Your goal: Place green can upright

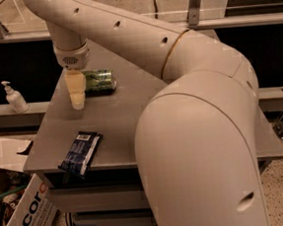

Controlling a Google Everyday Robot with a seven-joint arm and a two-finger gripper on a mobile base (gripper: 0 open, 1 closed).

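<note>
In the camera view, a dim workroom with a speckled floor holds a grey flat-topped table [114, 133]. A white pump bottle [15, 98] stands on a ledge at 9 o'clock of the table. A cardboard box [23, 220] sits on the floor at 7 o'clock.

The cream two-finger gripper [77, 101] points straight down over the far left part of the table, with its tip low, near the surface. Whether it is open or closed I cannot tell from this side.

The small green aluminium drink can [99, 81] lies on its side just beside the gripper, at about 2 o'clock of its tip. Its long axis runs from 9 to 3 o'clock, and its left end is hidden behind the gripper. I judge that the gripper holds nothing.

A dark blue flat snack packet [80, 153] lies at 6 o'clock, at the near edge, well apart from the can.
</note>
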